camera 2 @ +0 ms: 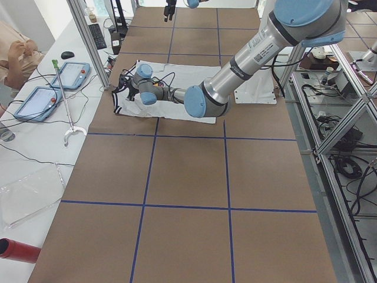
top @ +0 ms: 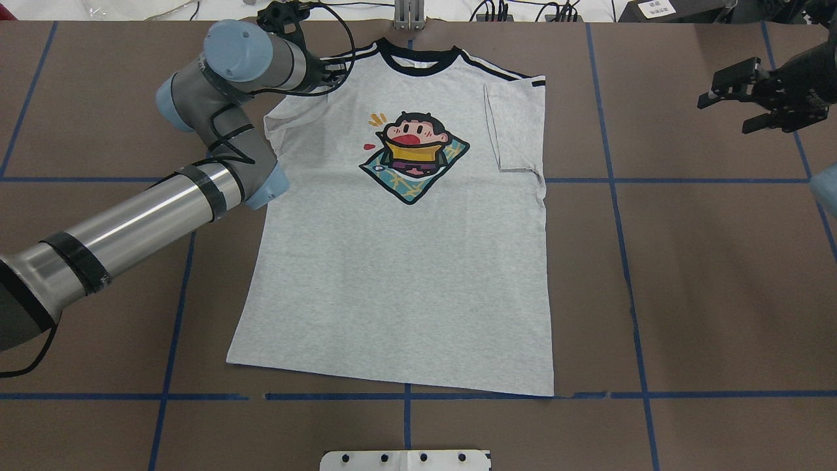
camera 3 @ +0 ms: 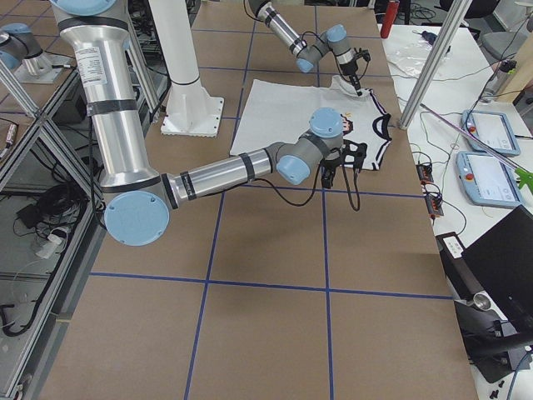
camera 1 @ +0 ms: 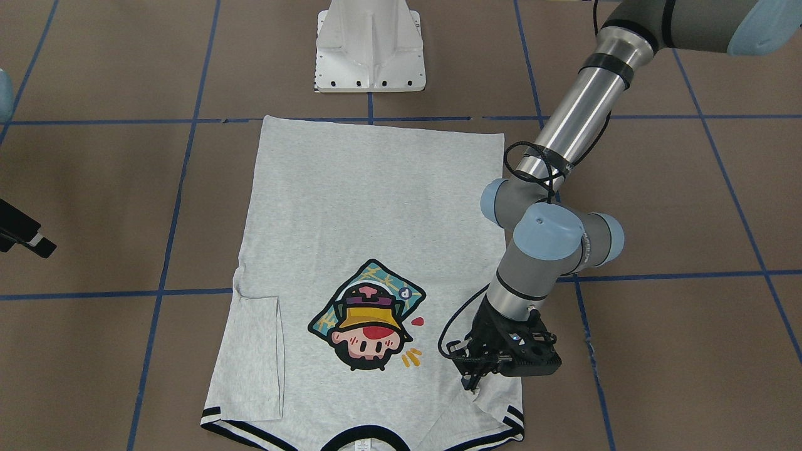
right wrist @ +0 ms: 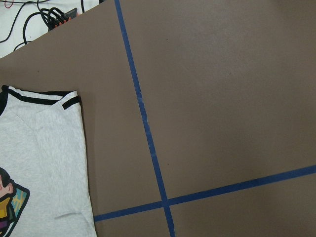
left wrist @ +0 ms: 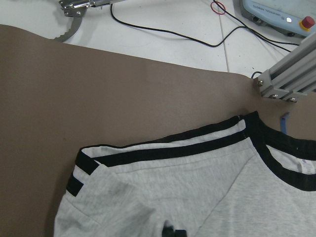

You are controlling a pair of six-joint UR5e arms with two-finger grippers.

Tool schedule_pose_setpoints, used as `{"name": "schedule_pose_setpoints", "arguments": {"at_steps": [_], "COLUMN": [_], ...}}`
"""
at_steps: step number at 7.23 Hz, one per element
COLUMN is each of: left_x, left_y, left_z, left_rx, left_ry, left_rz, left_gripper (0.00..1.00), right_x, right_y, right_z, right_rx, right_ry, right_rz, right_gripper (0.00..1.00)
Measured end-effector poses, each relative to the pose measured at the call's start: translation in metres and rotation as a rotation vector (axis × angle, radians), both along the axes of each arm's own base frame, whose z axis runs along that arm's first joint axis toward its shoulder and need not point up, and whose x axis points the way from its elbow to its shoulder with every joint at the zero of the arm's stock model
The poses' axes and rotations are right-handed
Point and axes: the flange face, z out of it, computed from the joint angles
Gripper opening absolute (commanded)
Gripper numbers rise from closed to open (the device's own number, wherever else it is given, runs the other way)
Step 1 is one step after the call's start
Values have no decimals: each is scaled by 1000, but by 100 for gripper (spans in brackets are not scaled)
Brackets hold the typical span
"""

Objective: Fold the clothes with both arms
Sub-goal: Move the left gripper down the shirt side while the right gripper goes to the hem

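Note:
The light grey T-shirt (top: 399,261) lies flat, print side up, with its black collar (top: 418,62) at the far edge of the table. One sleeve (top: 516,124) is folded inward onto the chest. My left gripper (camera 1: 471,381) is down on the opposite shoulder, fingers closed together and pinching the cloth, which creases toward the striped cuff (camera 1: 510,419). The left wrist view shows the fingertips (left wrist: 172,231) resting on grey fabric. My right gripper (top: 724,114) hovers open and holds nothing, well off to the side of the shirt.
The white pedestal base (camera 1: 369,47) stands at the robot's side of the brown mat. Blue tape lines (top: 614,180) cross the mat. An aluminium post (top: 409,13) and cables sit just past the collar. Control tablets (camera 2: 70,73) and a seated person (camera 2: 15,53) are beside the table.

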Motion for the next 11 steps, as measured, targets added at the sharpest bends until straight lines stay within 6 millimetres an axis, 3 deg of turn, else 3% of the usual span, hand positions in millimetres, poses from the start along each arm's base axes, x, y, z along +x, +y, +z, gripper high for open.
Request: {"name": "schedule_pose_setpoints", "arguments": {"at_steps": [1,2,3,6,7,8,9,11], "left_x": [8,13,15,9,-2,-21,-38,-75], "left_y": [-1,-4,-6,-5,7,32,59,118], "left_z": [2,0,-4,-19,-19,-16,-27,-51], "left_rx": [-1,1,3,3,-19,-45,-65,-108], "left_ry": [-16,-27,-32,1,32,61,88,135], "left_rz": [-22,-38,-48,-19,39,94,140,242], "left_gripper": [40,68,74,74,74,75,76,76], "right_x": [0,-1,-2,-15,-27,-45,-73,-157], "right_y": [-1,-3,-4,5,13,24,42,113], "right_z": [0,1,0,-23,-33,-40,-48,-64], "right_rx": [1,0,3,6,-9,-41,-76,-139], "right_ry": [2,6,7,-18,-31,-41,-39,-7], "right_rz": [1,4,5,-5,-9,-23,-39,-35], "right_gripper": [100,100,100,100,100,100,100,100]}}
